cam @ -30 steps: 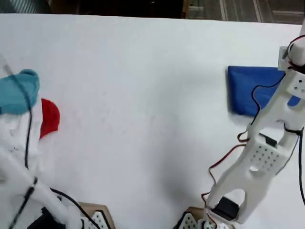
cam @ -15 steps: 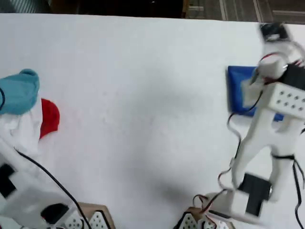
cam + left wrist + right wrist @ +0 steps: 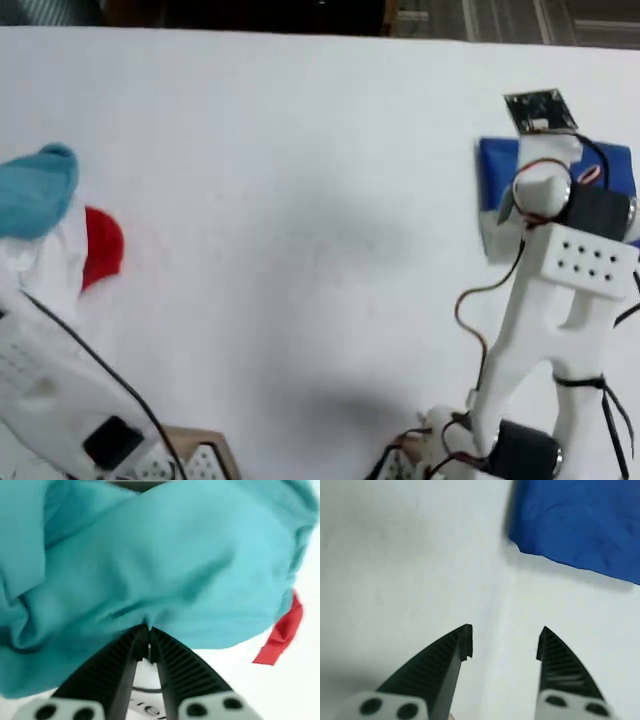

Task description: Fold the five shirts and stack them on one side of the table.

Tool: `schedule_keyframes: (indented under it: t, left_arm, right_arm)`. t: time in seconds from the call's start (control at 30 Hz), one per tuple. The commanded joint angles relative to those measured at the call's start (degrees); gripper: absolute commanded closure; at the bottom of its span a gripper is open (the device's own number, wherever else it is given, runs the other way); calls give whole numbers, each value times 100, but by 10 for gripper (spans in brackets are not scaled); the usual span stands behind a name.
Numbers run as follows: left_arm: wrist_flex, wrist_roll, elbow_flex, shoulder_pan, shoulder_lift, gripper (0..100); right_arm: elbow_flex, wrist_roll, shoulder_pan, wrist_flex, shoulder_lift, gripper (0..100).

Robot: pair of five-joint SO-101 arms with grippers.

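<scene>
A bunched teal shirt (image 3: 35,190) lies at the table's left edge, on top of a white shirt (image 3: 48,268) and beside a red shirt (image 3: 103,245). My left gripper (image 3: 147,631) is shut on a fold of the teal shirt (image 3: 150,565); a corner of the red shirt (image 3: 281,632) shows past it. A folded blue shirt (image 3: 497,185) lies flat at the right side. My right arm (image 3: 575,265) stands over it. My right gripper (image 3: 504,639) is open above bare table, just short of the blue shirt (image 3: 575,525), with nothing between its fingers.
The white table (image 3: 300,200) is bare across its wide middle. The left arm's body (image 3: 50,395) crosses the near left corner. Both arm bases sit at the near edge, with loose cables (image 3: 475,310) hanging by the right arm.
The right arm has swung in from the right edge and now stands over the blue shirt. The left arm has shifted lower at the left corner. The shirts lie as before.
</scene>
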Motion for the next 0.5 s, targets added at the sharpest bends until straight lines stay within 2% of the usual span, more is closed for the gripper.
schedule_keyframes:
  t: [0.0,0.23,0.47]
  left_arm:
    - [88,35,-312,668,-809,974]
    - [88,62,-251,2356,-2365,974]
    - [70,35,-259,4448,-3727,974]
  right_arm:
    - [158,-44,-31,-84,-215,793]
    - [782,-53,101,-347,-259,793]
    - [1697,-62,637,-927,-259,793]
